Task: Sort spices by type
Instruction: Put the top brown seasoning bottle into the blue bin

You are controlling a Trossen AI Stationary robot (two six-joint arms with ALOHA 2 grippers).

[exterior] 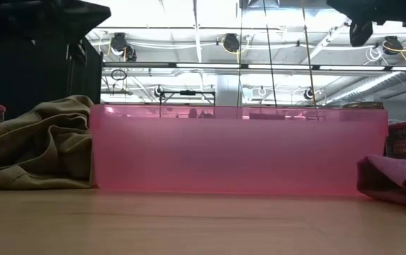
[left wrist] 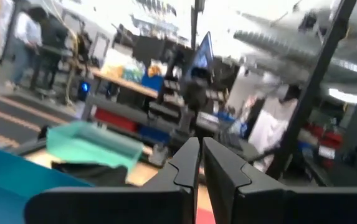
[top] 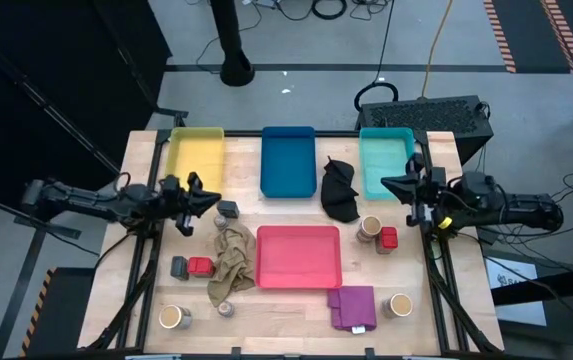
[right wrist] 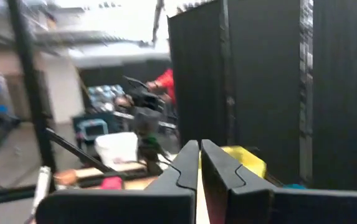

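**Both grippers closed and empty, spices still scattered**

The left gripper [top: 206,197] hangs by the yellow tray [top: 195,158], fingers together, holding nothing; a grey tin [top: 228,209] lies just beside it. The right gripper [top: 394,184], also closed and empty, hangs at the teal tray [top: 386,160], with a tan jar [top: 370,228] and red cube [top: 389,238] near it on the wooden desk [top: 296,305]. Another grey tin [top: 179,266] touches a red cube [top: 200,265] beside the crumpled beige cloth [top: 231,262]. Round jars [top: 174,317] stand at the desk's front left and front right [top: 401,304], and a small silver tin [top: 226,309] lies below the cloth. The glossy red tray [top: 299,256] sits mid-desk
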